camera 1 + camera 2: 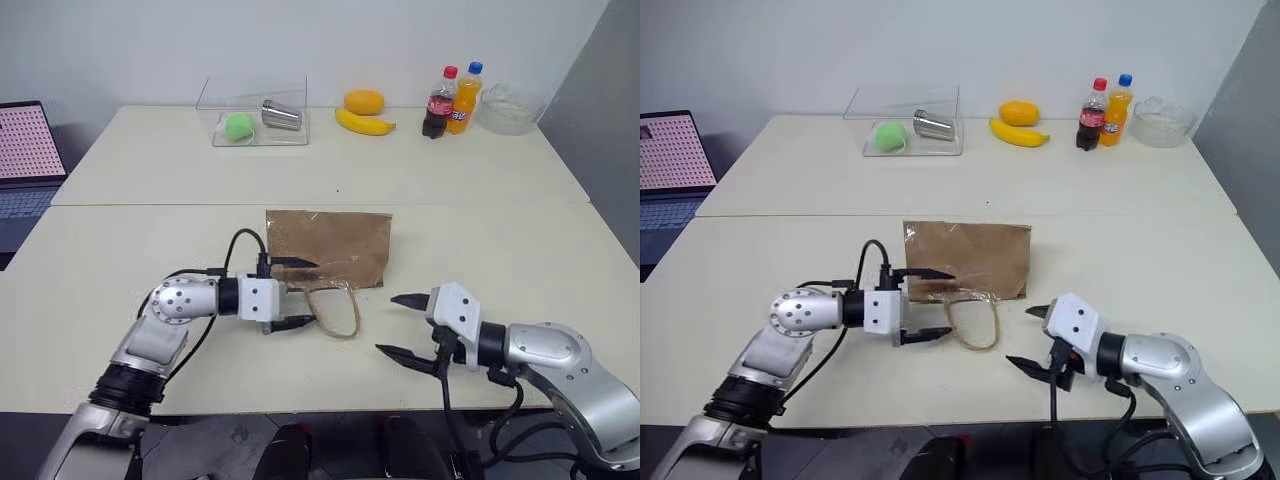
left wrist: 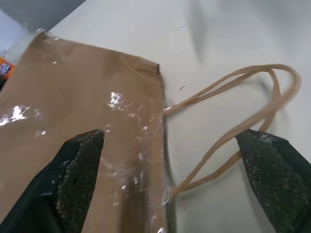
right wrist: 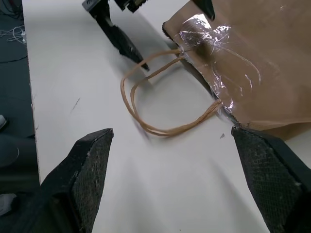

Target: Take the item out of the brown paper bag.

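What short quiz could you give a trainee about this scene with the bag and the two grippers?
1. True or false: the brown paper bag stands upright.
2. Which gripper is at the bag's mouth? A) left gripper B) right gripper
3. What lies on the table between the two grippers?

Key
1. False: it lies flat.
2. A. One finger is over the bag's edge, the other beside the loop handles. Both grippers are open and hold nothing.
3. The loop handles.
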